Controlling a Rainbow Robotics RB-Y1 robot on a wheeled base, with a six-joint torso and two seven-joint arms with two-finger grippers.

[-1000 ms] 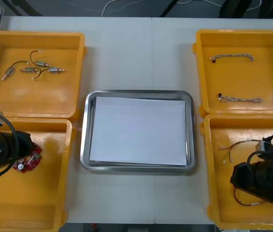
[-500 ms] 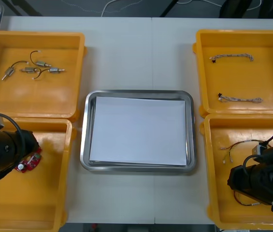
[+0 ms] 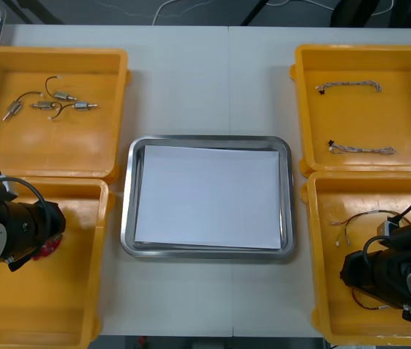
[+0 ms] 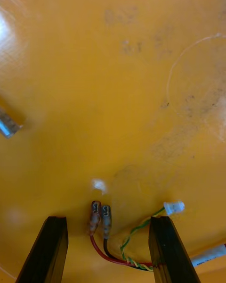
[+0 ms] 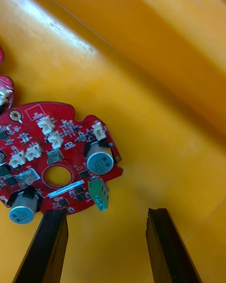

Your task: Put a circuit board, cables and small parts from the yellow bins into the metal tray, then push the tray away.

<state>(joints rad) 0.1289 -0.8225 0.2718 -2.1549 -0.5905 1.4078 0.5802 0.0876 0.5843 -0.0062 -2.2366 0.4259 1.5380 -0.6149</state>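
Observation:
A round red circuit board (image 5: 56, 165) lies on the floor of the near-left yellow bin (image 3: 81, 305). My left gripper (image 5: 106, 245) hangs open just above it, the board's edge by one finger (image 5: 44, 250). In the front view that arm (image 3: 23, 229) covers nearly all of the board. My right gripper (image 4: 108, 250) is open low in the near-right bin (image 3: 321, 305), with the red and black cable (image 4: 101, 219) and its two metal ends lying between the fingers. The metal tray (image 3: 126, 218), lined white, sits in the middle of the table.
The far-left bin (image 3: 103, 145) holds several small metal parts (image 3: 45, 104) on black wires. Two twisted cables (image 3: 349, 86) lie in the far-right bin (image 3: 307, 109). Another thin cable (image 3: 361, 218) lies in the near-right bin beyond my right arm (image 3: 387, 276).
My left arm has slid right over the circuit board, which showed beside it before. My right arm has crept slightly left and nearer the bin's front.

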